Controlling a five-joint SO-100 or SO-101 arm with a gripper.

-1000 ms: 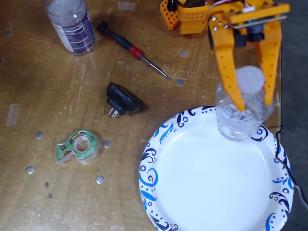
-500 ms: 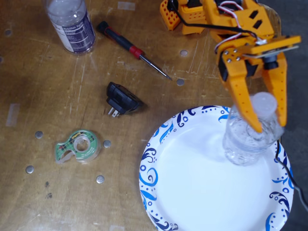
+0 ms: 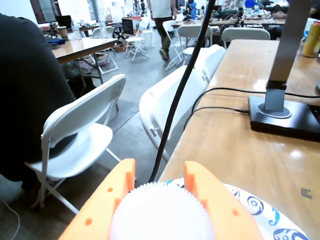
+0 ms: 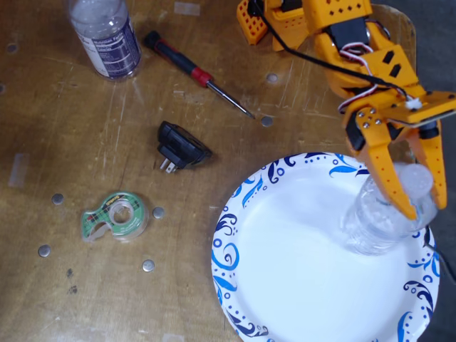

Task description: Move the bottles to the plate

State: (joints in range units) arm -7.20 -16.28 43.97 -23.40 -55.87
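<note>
A clear ribbed bottle with a white cap (image 4: pixel 376 226) stands slightly tilted on the right side of the white plate with blue swirls (image 4: pixel 292 263). My orange gripper (image 4: pixel 425 209) is shut on this bottle just below the cap. In the wrist view the gripper (image 3: pixel 160 172) frames the white cap (image 3: pixel 160 215), and the plate's patterned rim (image 3: pixel 265 212) shows beyond it. A second bottle with a dark navy label (image 4: pixel 105 34) stands on the table at the top left, far from the gripper.
A red and black screwdriver (image 4: pixel 196 71), a black plug adapter (image 4: pixel 182 147) and a green tape dispenser (image 4: pixel 116 217) lie on the wooden table left of the plate. A black cable (image 3: pixel 177 95) hangs past the table's edge near the gripper.
The gripper has carried the white-capped bottle right and toward the front, from the plate's back rim onto its right side. The plate has shifted slightly right.
</note>
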